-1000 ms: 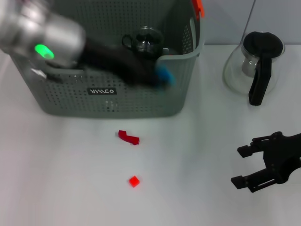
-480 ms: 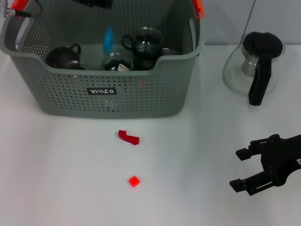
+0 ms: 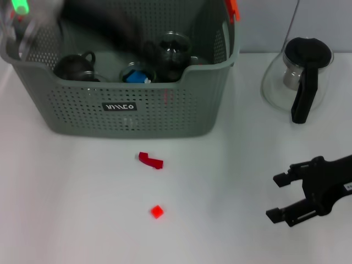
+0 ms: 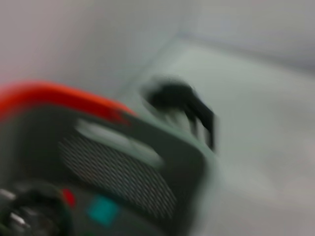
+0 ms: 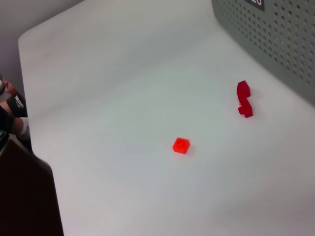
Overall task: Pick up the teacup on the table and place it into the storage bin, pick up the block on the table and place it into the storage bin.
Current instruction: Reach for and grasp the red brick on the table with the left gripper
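The grey-green storage bin (image 3: 126, 118) stands at the back left. It holds two dark teacups (image 3: 171, 50), with a blue block (image 3: 135, 77) lying in a glass bowl between them. A dark red curved block (image 3: 150, 160) and a small bright red cube (image 3: 157, 211) lie on the table in front of the bin. Both show in the right wrist view too: the curved block (image 5: 243, 99) and the cube (image 5: 181, 145). My left arm (image 3: 104, 25) is a blur over the back of the bin. Low at the right, my right gripper (image 3: 274, 197) hangs open and holds nothing.
A glass jug (image 3: 300, 77) with a black lid and handle stands at the back right. An orange clip (image 3: 233, 7) sits on the bin's right rim. White tabletop (image 3: 71, 209) stretches between the blocks and my right gripper.
My left arm swung from the bin's front wall up over its back. The blue block it carried now lies inside the bin. The right gripper crept slightly left.
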